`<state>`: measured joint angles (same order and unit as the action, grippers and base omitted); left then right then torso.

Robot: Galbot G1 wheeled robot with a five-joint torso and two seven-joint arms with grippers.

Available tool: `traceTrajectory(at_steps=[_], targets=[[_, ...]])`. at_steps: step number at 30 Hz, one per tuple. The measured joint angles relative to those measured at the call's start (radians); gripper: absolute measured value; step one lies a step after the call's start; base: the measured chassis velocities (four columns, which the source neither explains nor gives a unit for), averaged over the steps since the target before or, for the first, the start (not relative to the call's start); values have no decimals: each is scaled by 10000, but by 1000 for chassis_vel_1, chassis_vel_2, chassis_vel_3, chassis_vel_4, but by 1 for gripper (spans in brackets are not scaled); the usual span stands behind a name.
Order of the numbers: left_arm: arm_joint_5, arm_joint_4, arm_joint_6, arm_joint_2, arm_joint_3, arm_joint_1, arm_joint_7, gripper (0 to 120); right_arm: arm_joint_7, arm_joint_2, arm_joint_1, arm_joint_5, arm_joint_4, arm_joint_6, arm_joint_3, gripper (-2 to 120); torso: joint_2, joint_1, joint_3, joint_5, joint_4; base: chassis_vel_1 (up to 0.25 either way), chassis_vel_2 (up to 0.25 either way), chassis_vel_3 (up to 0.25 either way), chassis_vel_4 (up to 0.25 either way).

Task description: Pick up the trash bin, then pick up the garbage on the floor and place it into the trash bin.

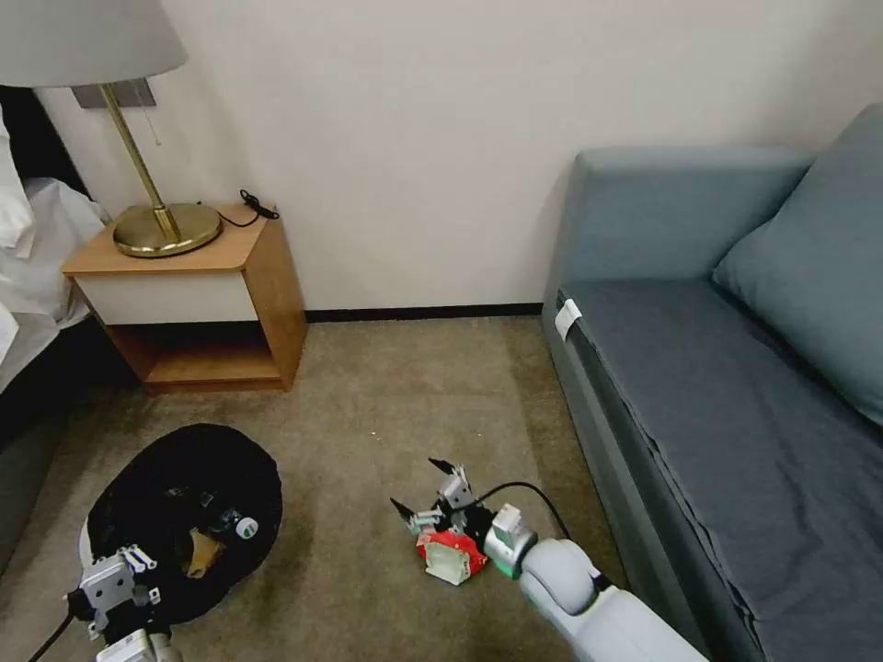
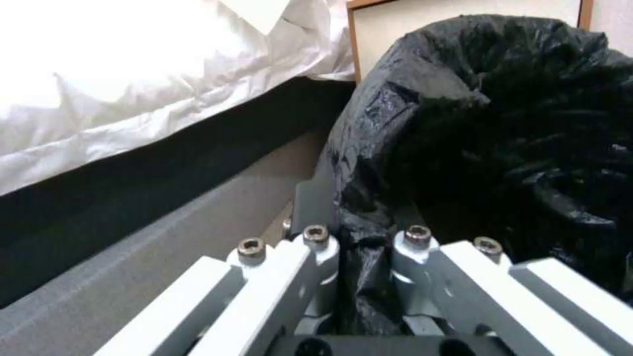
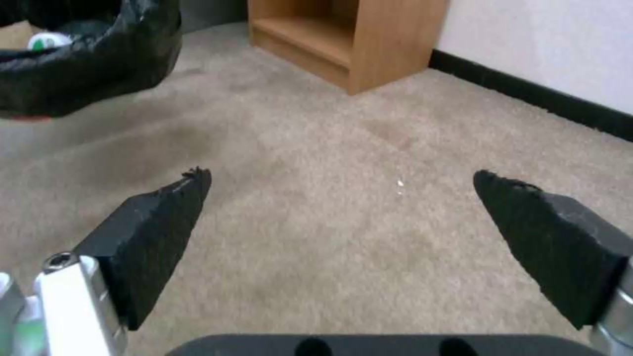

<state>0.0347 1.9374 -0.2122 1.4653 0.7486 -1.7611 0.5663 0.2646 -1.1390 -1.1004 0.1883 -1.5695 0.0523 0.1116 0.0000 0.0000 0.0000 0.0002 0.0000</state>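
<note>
We saw our left claw (image 1: 129,575) clenched on the near rim of the trash bin (image 1: 184,515), with a fold of the black bag pinched between its fingers (image 2: 316,257). The bin sat low by the carpet (image 1: 386,405), in front of the wooden nightstand (image 1: 198,294). Inside it lay a brown paper bag (image 1: 202,552) and what looked like a bottle cap (image 1: 246,528), though the dark made that hard to tell. Our right claw (image 1: 426,485) hung spread wide, holding nothing. The red-white snack bag (image 1: 451,556) lay on the carpet just behind the claw's tips, under its wrist, beside the grey sofa (image 1: 736,414).
</note>
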Motion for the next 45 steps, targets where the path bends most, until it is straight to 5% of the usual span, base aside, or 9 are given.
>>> traceTrajectory(at_steps=[17, 34, 45], targets=[[-193, 59, -6, 231, -205, -6, 8, 4, 670, 490, -1252, -1296, 242, 214, -11, 100, 0, 0, 0, -1, 0, 0, 0, 0, 0], [-46, 369, 182, 120, 35, 156, -5, 4, 628, -808, -443, -2141, 2329, 348, -169, 100, 0, 0, 0, -2, 1, 0, 0, 0, 0], [-98, 173, 186, 144, -48, 261, -11, 4, 645, -1008, -117, -2534, 3444, 543, -290, 100, 0, 0, 0, -2, 1, 0, 0, 0, 0]])
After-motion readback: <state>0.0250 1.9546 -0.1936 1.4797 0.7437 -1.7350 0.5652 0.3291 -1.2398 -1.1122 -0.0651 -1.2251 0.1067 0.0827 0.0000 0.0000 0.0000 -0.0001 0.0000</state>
